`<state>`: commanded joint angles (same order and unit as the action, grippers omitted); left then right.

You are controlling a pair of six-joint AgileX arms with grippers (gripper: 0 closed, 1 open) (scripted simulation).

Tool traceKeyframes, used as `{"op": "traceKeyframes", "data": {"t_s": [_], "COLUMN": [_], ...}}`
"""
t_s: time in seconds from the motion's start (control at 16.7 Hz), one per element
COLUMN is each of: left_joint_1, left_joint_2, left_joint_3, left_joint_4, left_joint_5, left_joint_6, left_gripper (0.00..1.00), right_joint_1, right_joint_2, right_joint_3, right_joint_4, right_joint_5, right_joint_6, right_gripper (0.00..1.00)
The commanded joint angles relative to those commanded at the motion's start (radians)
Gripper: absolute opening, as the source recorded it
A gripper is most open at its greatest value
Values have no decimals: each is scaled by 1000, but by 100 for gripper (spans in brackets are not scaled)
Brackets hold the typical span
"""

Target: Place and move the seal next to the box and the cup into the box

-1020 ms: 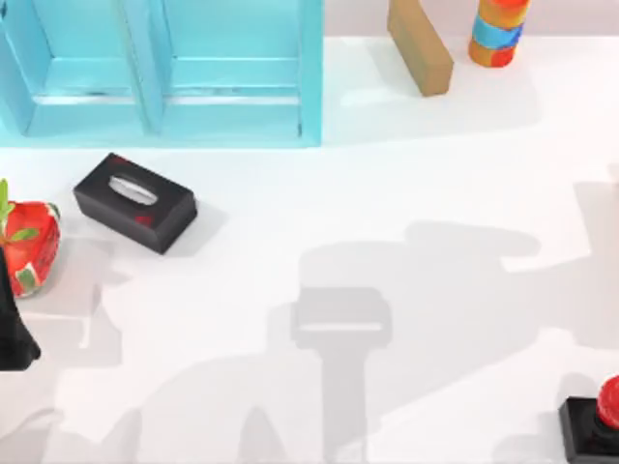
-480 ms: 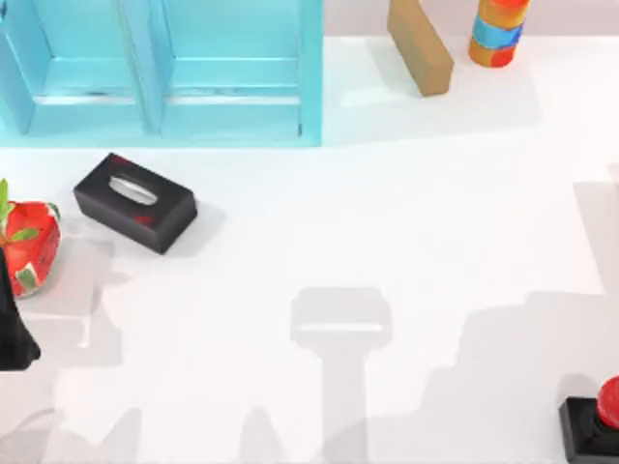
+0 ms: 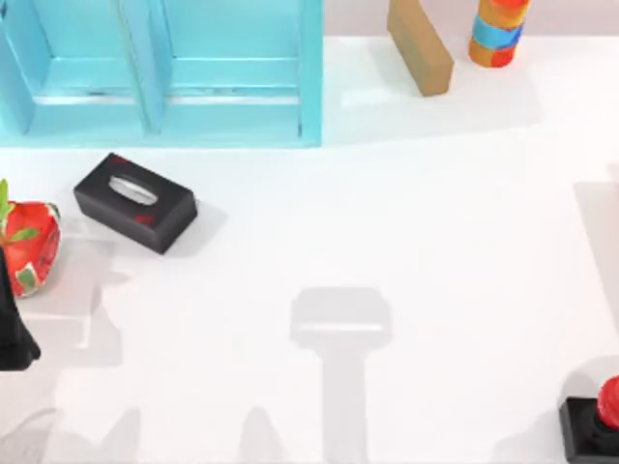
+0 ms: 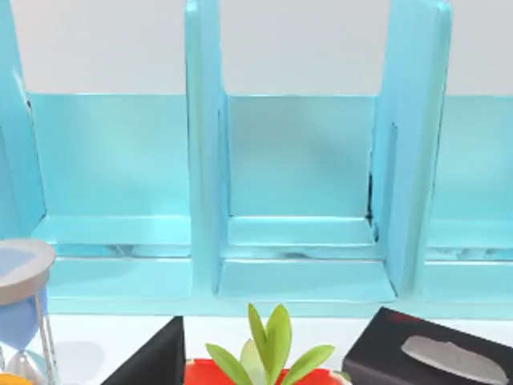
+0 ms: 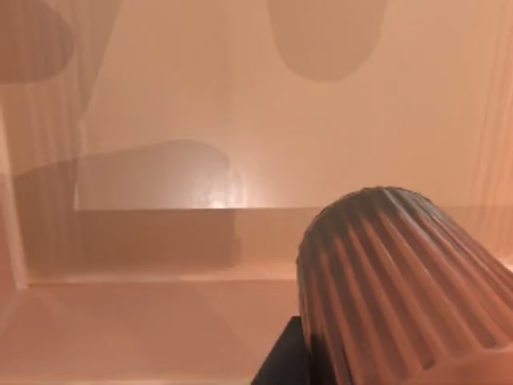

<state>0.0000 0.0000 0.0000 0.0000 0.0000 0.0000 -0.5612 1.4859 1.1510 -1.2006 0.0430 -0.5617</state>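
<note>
Top view: seal [image 3: 598,425] sits well right of and nearer us than our landmark, the black tissue box [image 3: 135,202].
Right wrist view: ribbed dark cup [image 5: 401,281], perhaps inside a tan box.
Left wrist view: blue shelf [image 4: 296,200] beyond that tissue box.
Fingers: we cannot tell, either arm.

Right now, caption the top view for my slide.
Seal waits at the table's right edge, far from the blue shelf.

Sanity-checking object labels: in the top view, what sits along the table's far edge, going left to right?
Light blue open-front shelf rack → tan rectangular wooden block → orange-and-blue striped cylinder.
</note>
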Motion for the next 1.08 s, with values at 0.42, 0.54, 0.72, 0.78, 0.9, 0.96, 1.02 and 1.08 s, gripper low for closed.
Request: {"op": "traceKeyframes", "data": {"t_s": [0.42,0.54,0.72,0.78,0.9,0.96,1.02,1.08], "left_joint_1": [0,0,0,0,0,0,0,0], "left_joint_2": [0,0,0,0,0,0,0,0], "left_joint_3": [0,0,0,0,0,0,0,0], "left_joint_4": [0,0,0,0,0,0,0,0], "left_joint_5": [0,0,0,0,0,0,0,0], "left_joint_6": [0,0,0,0,0,0,0,0], "left_gripper": [100,100,100,100,100,100,100,100], "right_joint_1": [4,4,2,1,0,0,-1,-1], "right_joint_2": [2,5,17,21,28,32,36,40], "right_joint_3": [-4,-31,-71,-85,-112,-125,-139,-153], "right_joint_4": [1,35,89,107,142,160,177,195], "right_joint_5": [-1,-1,-1,-1,-1,-1,-1,-1], "right_joint_6": [2,2,1,1,0,-1,-2,-2], "right_gripper": [0,0,0,0,0,0,0,0]}}
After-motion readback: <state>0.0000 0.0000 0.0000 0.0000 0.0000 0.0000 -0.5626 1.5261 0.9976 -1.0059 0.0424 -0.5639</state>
